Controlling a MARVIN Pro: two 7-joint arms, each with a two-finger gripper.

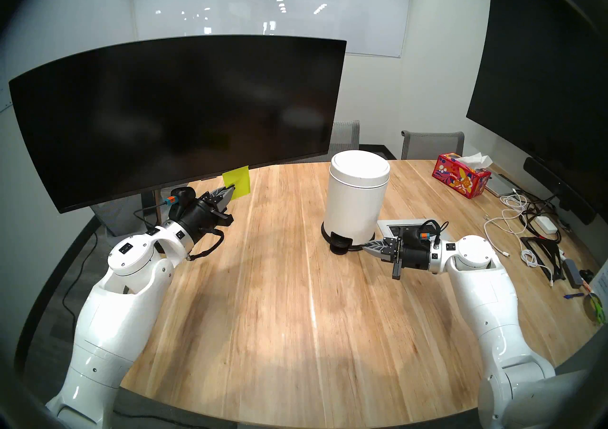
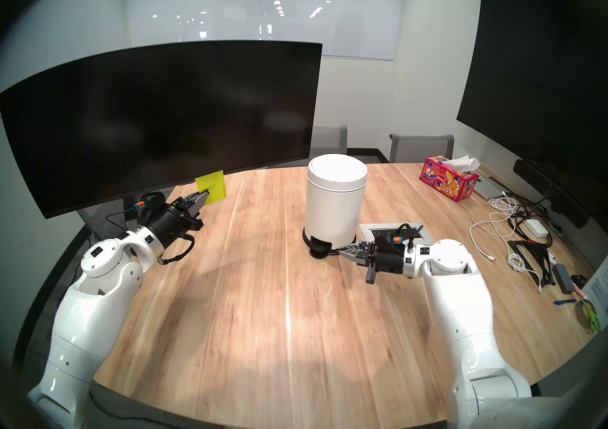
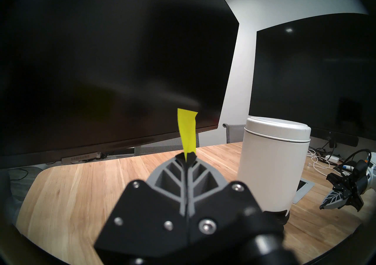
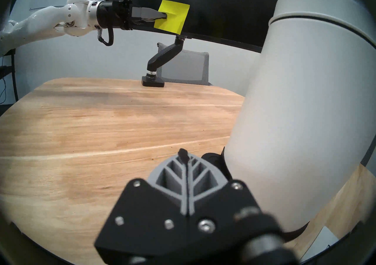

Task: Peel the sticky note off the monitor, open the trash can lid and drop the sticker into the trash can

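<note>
Trash can [image 1: 353, 207] stands upright mid-table toward the far edge, trash can lid [image 1: 360, 169] shut flat on it, so the contents can't be seen; black pedal [image 1: 340, 240] at its base faces the near edge. Tissue box [image 1: 462, 179] near the far right edge, a white tissue sticking out of its top. Left gripper [image 1: 230, 195] has its jaws clamped on the sticky note [image 1: 237, 182], which hangs in the air just below the monitor [image 1: 177, 115] bottom edge, over the table's far left part; whether it touches the bezel can't be told. Right gripper [image 1: 363, 246] has jaws pressed together holding nothing, tip just beside the can's base ring, right of the pedal. Table [image 1: 279, 319] centre and near edge bare wood, plenty of room between the arms; cables [image 1: 513, 221] clutter the right edge.
</note>
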